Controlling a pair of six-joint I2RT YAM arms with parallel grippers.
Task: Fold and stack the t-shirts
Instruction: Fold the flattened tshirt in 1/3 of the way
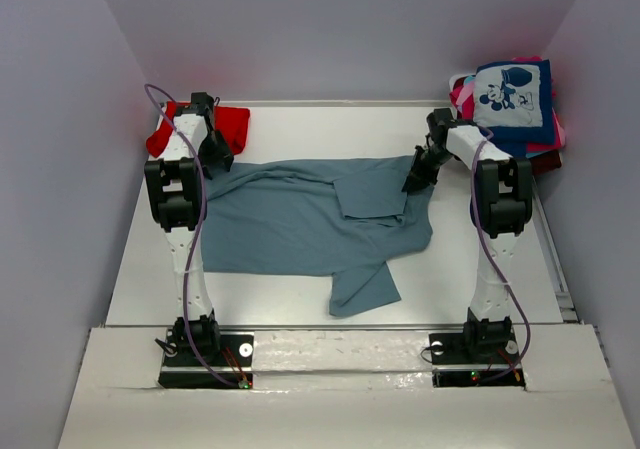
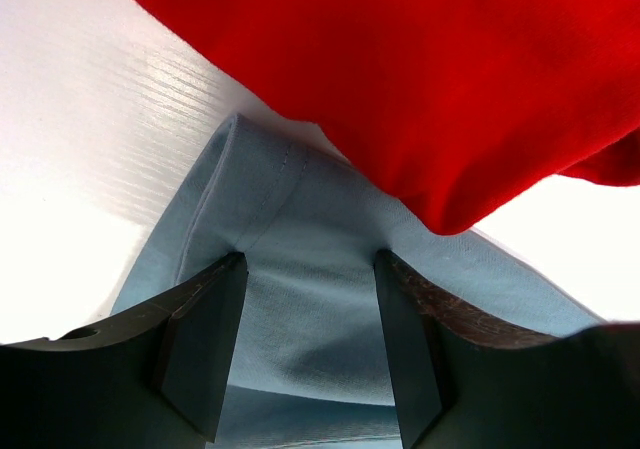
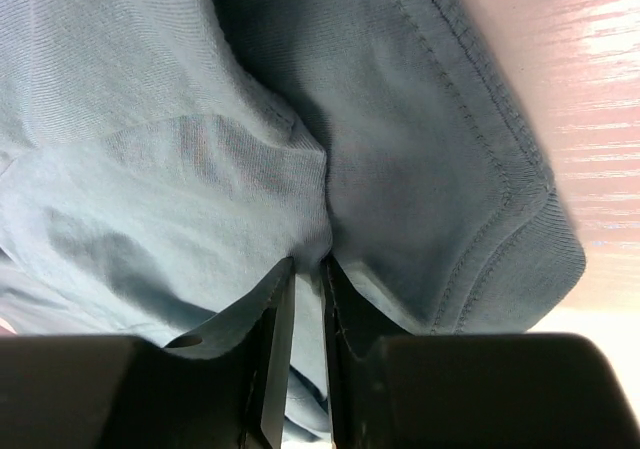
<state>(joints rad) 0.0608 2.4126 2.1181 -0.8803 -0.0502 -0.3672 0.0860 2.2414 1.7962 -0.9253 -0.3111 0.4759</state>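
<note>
The grey tee (image 1: 310,219) lies spread at the centre of the bench (image 1: 270,294), its long axis running 9 to 3 o'clock. My right end effector (image 1: 415,179) sits on its 2 o'clock corner, pressed almost together and pinching a fold of the cloth. My left end effector (image 1: 215,154) is at the 10 o'clock corner, spread and straddling the hem beside the red tee (image 1: 235,124). I judge the left must close before any fold.

- White table (image 1: 270,304) is used as the support.
- Grey-blue t-shirt (image 1: 300,224) is spread rumpled mid-table.
- Red t-shirt (image 1: 232,124) is laid far-left.
- Shirt pile (image 1: 545,134), topped by navy mouse-print tee (image 1: 512,94), is stacked far-right.
</note>
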